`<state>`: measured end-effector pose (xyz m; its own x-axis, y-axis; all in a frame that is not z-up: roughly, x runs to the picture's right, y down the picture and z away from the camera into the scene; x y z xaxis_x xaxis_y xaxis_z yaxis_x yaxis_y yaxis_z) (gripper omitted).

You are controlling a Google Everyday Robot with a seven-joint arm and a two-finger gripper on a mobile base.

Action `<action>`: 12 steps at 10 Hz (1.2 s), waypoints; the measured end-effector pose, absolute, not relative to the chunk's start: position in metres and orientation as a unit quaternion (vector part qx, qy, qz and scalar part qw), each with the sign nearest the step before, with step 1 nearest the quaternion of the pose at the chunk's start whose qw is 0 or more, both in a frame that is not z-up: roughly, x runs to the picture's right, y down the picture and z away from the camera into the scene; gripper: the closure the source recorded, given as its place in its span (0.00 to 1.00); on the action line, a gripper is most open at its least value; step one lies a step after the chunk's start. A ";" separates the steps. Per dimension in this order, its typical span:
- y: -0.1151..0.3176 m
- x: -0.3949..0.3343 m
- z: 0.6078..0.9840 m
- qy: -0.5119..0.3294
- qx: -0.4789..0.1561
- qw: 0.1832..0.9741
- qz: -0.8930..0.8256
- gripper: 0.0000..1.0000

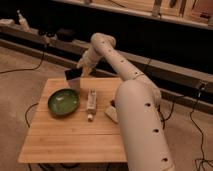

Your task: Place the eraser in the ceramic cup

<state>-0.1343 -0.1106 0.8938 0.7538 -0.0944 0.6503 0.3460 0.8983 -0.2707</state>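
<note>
My gripper [81, 67] hangs over the table's far left corner, at the end of the white arm that arches over from the right. It is shut on the eraser [71, 74], a flat black slab that sticks out to the gripper's lower left. The eraser is right over the ceramic cup [75, 83]. Only a bit of the cup's pale wall shows below the slab, just behind the green bowl. I cannot tell whether the eraser touches the cup.
A wide green bowl [63, 102] sits left of centre on the wooden table [70, 140]. A white tube [91, 101] lies beside it. A pale beige block [111, 114] and a small dark red piece [112, 104] lie by my arm's thick lower link [142, 125]. Cables run across the floor.
</note>
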 end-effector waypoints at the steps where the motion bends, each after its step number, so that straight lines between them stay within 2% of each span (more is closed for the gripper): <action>1: -0.107 -0.138 0.893 -0.330 -0.192 0.916 -0.122 0.87; 5: -0.098 -0.140 0.903 -0.315 -0.208 0.918 -0.117 0.85; 6: -0.097 -0.142 0.907 -0.309 -0.213 0.920 -0.115 0.78; 10: -0.104 -0.143 0.925 -0.292 -0.218 0.927 -0.089 0.36; 12: -0.115 -0.146 0.923 -0.297 -0.211 0.928 -0.082 0.21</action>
